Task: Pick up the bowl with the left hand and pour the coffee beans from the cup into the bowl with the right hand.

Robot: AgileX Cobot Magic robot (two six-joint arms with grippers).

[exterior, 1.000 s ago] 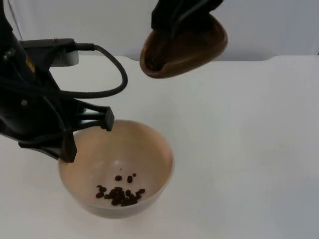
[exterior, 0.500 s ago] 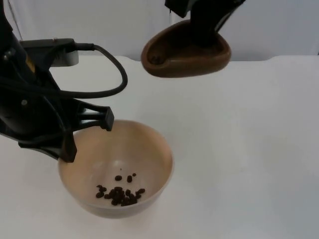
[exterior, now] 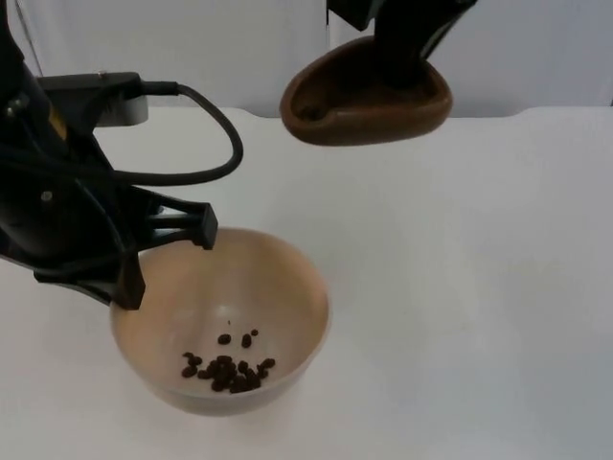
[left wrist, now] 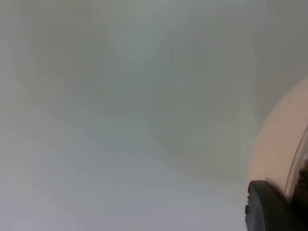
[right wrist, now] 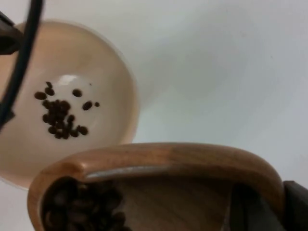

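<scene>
White table (exterior: 479, 287) spreads before us. Our left gripper (exterior: 163, 254) is clamped on the rim of the bowl (exterior: 287, 287), which holds coffee beans (exterior: 225, 369). Our right gripper (exterior: 402, 48) is clamped on the brown cup (exterior: 364, 101), held high beyond the bowl, some beans inside.

right pincer (exterior: 407, 57) tips hidden behind the cup (exterior: 369, 94); grip not discernible. bowl (left wrist: 281, 144) cut off at frame edge in left wrist view. cup's beans (right wrist: 79, 209) cropped in right wrist view.
</scene>
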